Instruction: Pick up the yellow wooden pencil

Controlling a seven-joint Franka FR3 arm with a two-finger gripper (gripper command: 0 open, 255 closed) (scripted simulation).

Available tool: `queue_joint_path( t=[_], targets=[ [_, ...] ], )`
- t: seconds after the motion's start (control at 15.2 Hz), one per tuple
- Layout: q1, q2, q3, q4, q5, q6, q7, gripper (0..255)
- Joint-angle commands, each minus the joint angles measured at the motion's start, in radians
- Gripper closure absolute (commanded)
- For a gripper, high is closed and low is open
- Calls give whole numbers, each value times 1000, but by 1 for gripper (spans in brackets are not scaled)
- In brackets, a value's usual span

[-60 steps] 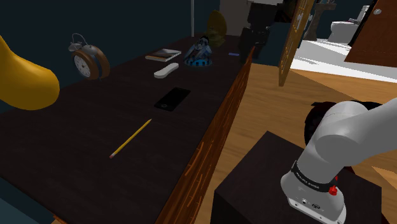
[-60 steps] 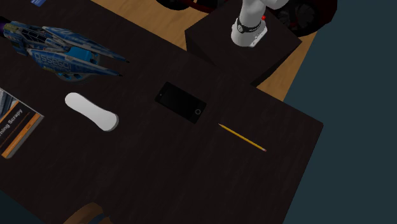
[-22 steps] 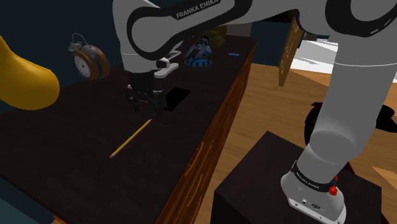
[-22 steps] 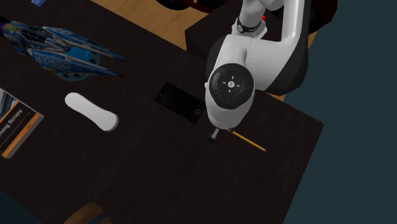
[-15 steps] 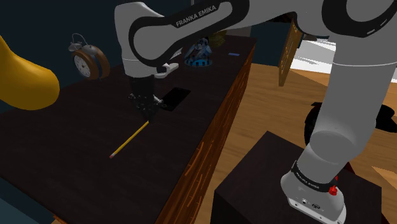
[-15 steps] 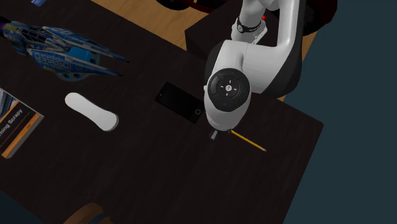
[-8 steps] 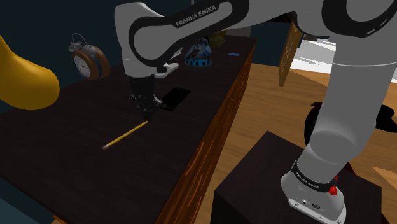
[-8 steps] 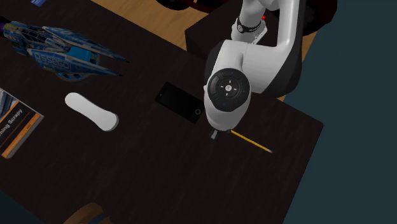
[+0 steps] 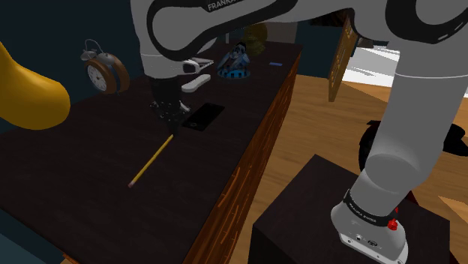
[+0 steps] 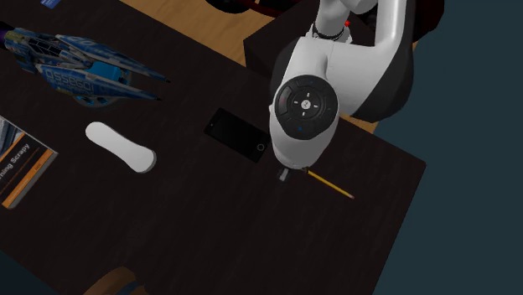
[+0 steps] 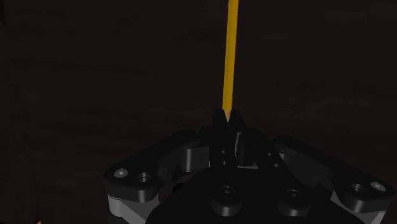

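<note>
From the shoulder view, my pincer (image 9: 169,120) hangs over the dark table (image 9: 75,187), just beside the black phone (image 9: 203,115), and the yellow pencil (image 9: 151,160) begins right under my fingertips and runs away from them towards that view's lower left. It is a thin, straight yellow stick with a small darker end at its far tip; its long axis slants from the pincer down and left across the tabletop, away from the alarm clock (image 9: 105,73) at the back. I cannot tell from here whether its far end touches the table. In the second exterior view my wrist covers most of the pincer (image 10: 287,174), and the pencil (image 10: 330,184) pokes out from beneath it, pointing towards that view's lower right, its far end near the table's (image 10: 209,226) corner and the phone (image 10: 239,135) on the other side of my wrist. In the wrist view the pincer (image 11: 229,121) has its fingers (image 11: 218,133) drawn close together, and the pencil's (image 11: 230,57) sharpened, tapering point sits pinched between their tips; the even yellow shaft stretches straight out from the fingertips over the dark tabletop, so I grip it at its very end and not at its middle
</note>
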Motion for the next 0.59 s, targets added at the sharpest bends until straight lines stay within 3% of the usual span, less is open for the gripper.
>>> queue_joint_path(
  t=[0.0, 0.53],
  targets=[
    [1, -3, 2, 25, 2, -27, 1, 255],
    [4, -10, 5, 101, 8, -108, 3, 255]
  ],
)
